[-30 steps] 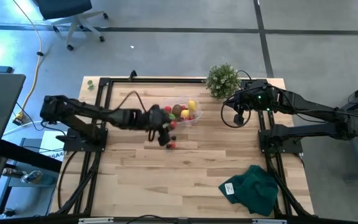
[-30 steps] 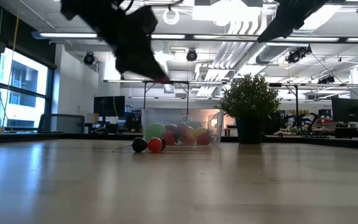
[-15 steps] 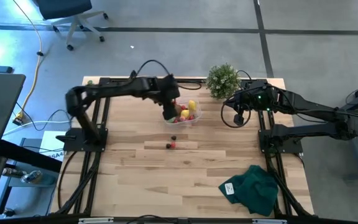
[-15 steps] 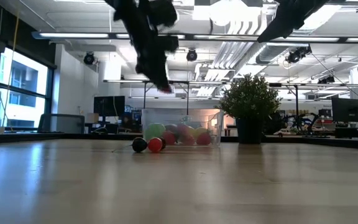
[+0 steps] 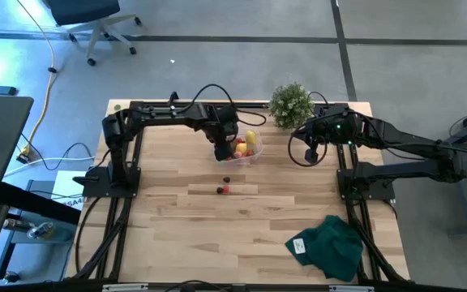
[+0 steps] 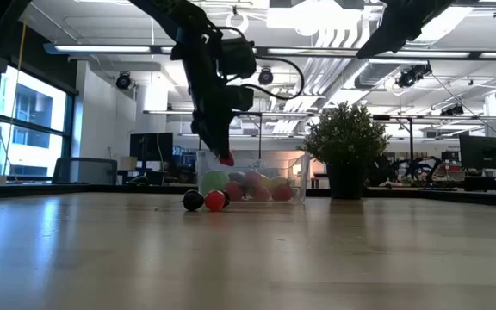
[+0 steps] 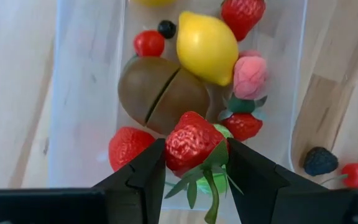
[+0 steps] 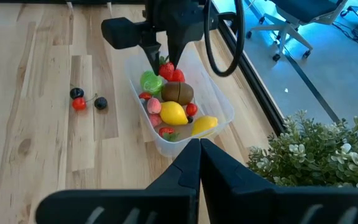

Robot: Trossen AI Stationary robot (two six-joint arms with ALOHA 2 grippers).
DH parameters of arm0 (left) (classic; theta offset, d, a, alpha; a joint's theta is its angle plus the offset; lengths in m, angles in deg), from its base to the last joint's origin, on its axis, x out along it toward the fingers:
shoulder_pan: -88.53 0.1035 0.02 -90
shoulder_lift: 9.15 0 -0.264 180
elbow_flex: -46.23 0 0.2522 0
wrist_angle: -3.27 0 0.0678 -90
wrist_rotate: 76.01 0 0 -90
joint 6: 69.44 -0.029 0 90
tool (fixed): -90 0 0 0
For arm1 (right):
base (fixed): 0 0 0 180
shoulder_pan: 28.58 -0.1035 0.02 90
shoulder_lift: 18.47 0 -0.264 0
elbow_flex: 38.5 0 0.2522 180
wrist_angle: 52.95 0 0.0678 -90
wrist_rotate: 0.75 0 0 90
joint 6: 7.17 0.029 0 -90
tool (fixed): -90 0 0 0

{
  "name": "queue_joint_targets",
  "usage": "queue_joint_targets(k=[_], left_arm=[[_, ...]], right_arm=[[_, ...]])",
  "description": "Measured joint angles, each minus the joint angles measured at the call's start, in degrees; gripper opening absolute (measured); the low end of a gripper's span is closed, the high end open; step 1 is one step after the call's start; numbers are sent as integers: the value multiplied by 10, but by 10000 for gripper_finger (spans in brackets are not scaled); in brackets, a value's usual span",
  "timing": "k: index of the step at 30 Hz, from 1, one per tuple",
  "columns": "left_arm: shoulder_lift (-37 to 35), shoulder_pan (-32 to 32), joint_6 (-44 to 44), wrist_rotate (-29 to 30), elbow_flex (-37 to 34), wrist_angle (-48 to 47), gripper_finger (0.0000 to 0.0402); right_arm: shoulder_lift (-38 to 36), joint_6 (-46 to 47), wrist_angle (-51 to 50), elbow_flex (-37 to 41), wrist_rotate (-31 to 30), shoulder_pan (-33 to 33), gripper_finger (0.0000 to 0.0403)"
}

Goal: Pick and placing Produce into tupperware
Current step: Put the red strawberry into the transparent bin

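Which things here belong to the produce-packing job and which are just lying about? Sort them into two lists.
Belongs to the job:
- strawberry, held in the left gripper
- tupperware with fruit inside
- loose berries on the table

Just lying about:
- potted plant
- green cloth
- right gripper, waiting, fingers shut

bright ceiling lights glare (low view); elsewhere even light, soft shadows.

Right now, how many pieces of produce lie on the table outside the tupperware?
3: a red berry and a dark berry together, a second dark berry beside them, all near the tupperware. None seems hidden.
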Motion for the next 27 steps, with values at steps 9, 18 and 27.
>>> queue_joint_targets(k=[9,18,27], left_arm=[[-1,8,-9,2,0,-15,141],[7,13,-9,-18,-3,-10,141],[11,15,-14,-28,-4,-10,141]], right_arm=[[0,0,0,0,0,0,0],[0,0,0,0,0,0,0],[0,0,0,0,0,0,0]])
